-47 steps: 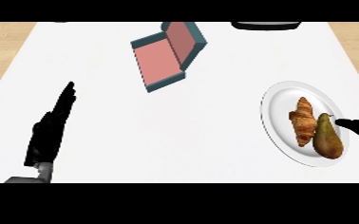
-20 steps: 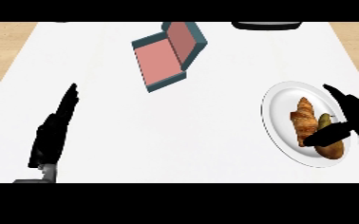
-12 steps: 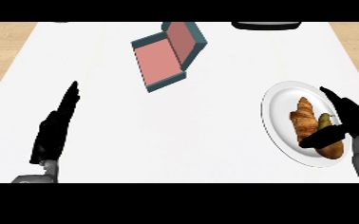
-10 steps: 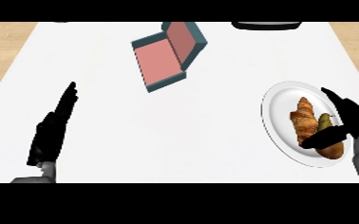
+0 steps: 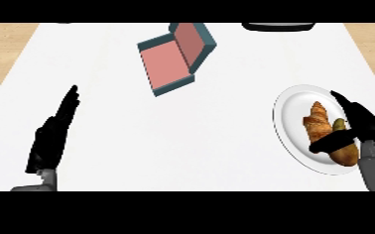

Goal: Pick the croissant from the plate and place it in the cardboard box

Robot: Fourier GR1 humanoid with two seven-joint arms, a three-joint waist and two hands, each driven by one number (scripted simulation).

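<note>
The golden-brown croissant (image 5: 318, 120) on the round white plate (image 5: 289, 129) is flanked by the spread right hand (image 5: 350, 129), whose thumb may instead catch the adjacent green-brown pear (image 5: 343, 146).

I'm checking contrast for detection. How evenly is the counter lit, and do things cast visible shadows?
Head view: the white counter is lit flat and even, with no glare; the box, plate and left hand cast no clear shadows; the black right hand shows as a silhouette, partly hiding the croissant.
</note>
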